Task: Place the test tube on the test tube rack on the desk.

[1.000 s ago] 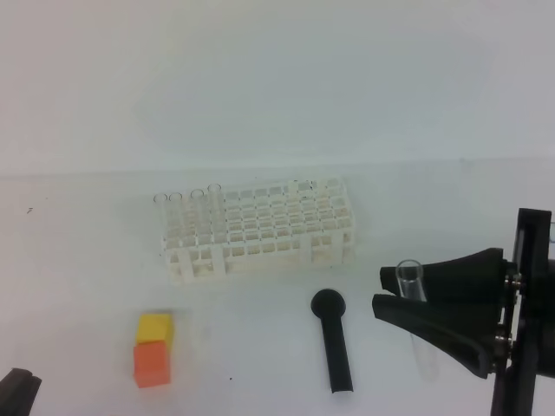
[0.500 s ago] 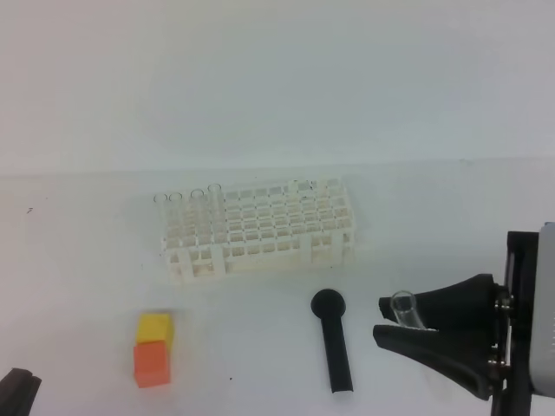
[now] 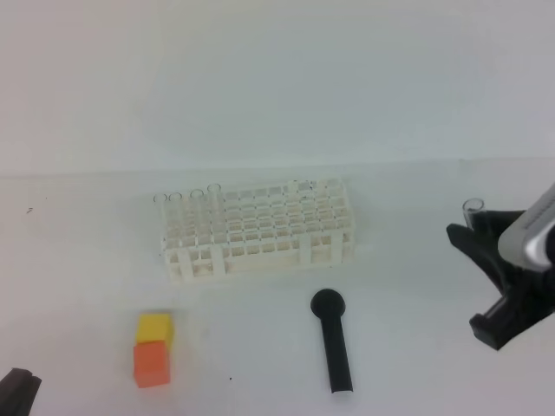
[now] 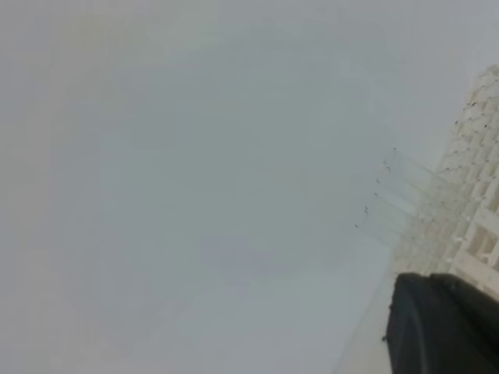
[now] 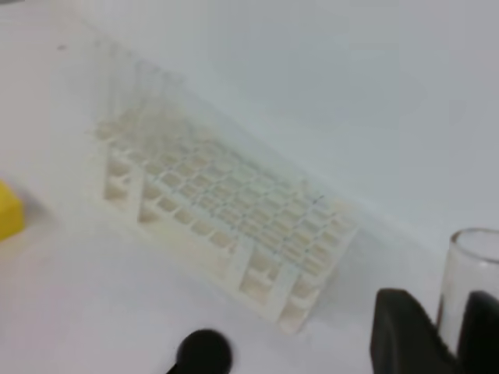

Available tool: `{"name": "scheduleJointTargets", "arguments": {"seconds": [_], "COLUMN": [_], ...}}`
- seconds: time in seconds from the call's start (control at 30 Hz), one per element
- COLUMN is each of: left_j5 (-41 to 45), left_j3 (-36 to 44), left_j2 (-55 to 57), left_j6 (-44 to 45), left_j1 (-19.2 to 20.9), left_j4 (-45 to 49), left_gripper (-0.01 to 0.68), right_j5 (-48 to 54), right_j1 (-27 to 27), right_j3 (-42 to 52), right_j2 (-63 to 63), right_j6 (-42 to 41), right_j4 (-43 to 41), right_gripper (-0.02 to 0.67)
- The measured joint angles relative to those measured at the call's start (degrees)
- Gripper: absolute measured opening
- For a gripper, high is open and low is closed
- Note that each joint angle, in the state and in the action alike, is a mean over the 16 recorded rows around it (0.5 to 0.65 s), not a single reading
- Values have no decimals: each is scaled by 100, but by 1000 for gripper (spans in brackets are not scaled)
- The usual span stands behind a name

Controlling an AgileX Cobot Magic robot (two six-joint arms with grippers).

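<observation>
The white lattice test tube rack [image 3: 260, 230] stands mid-desk [image 3: 416, 364], with a few clear tubes upright in its back-left holes. At the right, above the desk, my right gripper [image 3: 473, 264] is shut on a clear test tube [image 3: 473, 207], whose open rim pokes up above the black fingers. The right wrist view shows the test tube [image 5: 468, 280] upright between the fingers [image 5: 404, 335], and the rack [image 5: 226, 210] lies off to the left. Only a black tip of my left gripper [image 3: 16, 390] shows at the bottom-left corner, shut and far from the rack.
A black, round-headed handle [image 3: 334, 342] lies in front of the rack. An orange block with a yellow one behind it [image 3: 153, 348] sits at the front left. The left wrist view shows a black finger [image 4: 444, 323] and the rack's edge [image 4: 475, 187].
My right gripper has risen and swung to the right with the test tube, which now stands more upright. The left arm, rack and blocks have not moved.
</observation>
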Motion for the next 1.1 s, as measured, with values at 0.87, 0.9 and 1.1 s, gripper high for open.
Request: {"name": "scheduleJointTargets", "arguments": {"seconds": [0.87,0.9,1.1], "left_j5": [0,0,0], "left_j3": [0,0,0], "left_j2": [0,0,0], "left_j6": [0,0,0], "left_j1": [0,0,0], "left_j4": [0,0,0], "left_gripper": [-1,-1,-1], "right_j5": [-3215,-3280,-3581], "right_j1": [1202,1211,1249], "right_j3": [-1188,-1252,-1692], "right_j2": [2862,2954,3467], "right_j6": [3991,4051,4397], "right_j4": [-3168,-3218,-3577], "right_gripper": [121,121,121]}}
